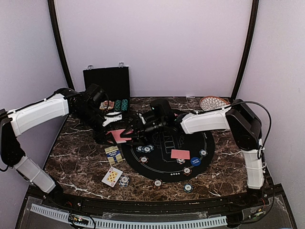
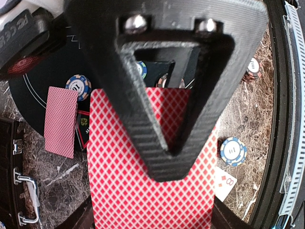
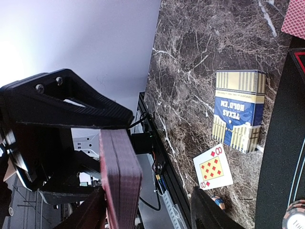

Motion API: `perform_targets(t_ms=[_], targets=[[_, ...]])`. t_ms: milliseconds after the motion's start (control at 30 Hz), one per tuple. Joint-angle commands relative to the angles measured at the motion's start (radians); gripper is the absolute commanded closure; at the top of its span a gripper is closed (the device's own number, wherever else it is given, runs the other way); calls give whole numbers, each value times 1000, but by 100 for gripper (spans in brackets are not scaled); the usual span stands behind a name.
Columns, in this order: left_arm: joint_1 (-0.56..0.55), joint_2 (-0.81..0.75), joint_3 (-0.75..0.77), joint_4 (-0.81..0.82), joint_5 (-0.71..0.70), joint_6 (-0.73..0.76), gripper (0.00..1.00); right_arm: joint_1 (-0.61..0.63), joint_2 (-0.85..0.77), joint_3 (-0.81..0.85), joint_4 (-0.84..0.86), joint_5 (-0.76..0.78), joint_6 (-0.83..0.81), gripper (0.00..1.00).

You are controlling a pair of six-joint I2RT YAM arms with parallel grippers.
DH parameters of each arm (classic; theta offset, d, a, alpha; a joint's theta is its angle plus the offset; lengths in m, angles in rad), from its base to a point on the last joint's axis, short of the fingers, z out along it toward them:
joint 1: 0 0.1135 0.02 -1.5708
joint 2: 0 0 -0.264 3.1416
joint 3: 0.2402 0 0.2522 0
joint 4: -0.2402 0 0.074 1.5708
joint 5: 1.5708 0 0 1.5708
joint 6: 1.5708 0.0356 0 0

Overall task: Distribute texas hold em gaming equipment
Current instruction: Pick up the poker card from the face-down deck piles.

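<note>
A deck of red-backed playing cards [image 1: 116,135] hangs above the table's left middle. My left gripper [image 1: 110,131] is shut on it. In the left wrist view the deck [image 2: 124,191] fills the frame between the left gripper's [image 2: 152,220] fingers, and a black finger of the other arm crosses its top card. My right gripper [image 1: 134,133] stands open around the same deck [image 3: 121,176]. One finger [image 3: 88,214] is against the deck's side; the other [image 3: 207,212] is well apart. Blue-edged chips [image 1: 145,149] and a blue button [image 1: 195,161] lie on the round black mat [image 1: 164,171].
A face-down card [image 1: 180,154] lies on the mat. A Texas Hold'em card box [image 1: 113,154] and a face-up eight of diamonds [image 1: 112,176] with a chip [image 1: 124,180] lie front left. The black chip case [image 1: 106,83] stands open at the back; a patterned plate [image 1: 213,102] sits back right.
</note>
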Motion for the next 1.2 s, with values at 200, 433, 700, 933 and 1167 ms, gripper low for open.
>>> perform_targets(t_ms=[200, 433, 700, 933, 1167], targets=[[4, -32, 7, 7, 4, 8, 100, -17, -110, -31, 17, -21, -5, 52], [5, -30, 3, 8, 4, 8, 100, -18, -125, -52, 1, -23, -12, 66], [4, -31, -6, 10, 2, 8, 100, -36, -152, -81, -28, -25, -31, 86], [4, -25, -4, 12, -1, 10, 100, -50, -178, -101, -29, -29, -35, 97], [5, -17, -6, 14, -4, 10, 100, -74, -200, -148, 107, -56, 56, 100]])
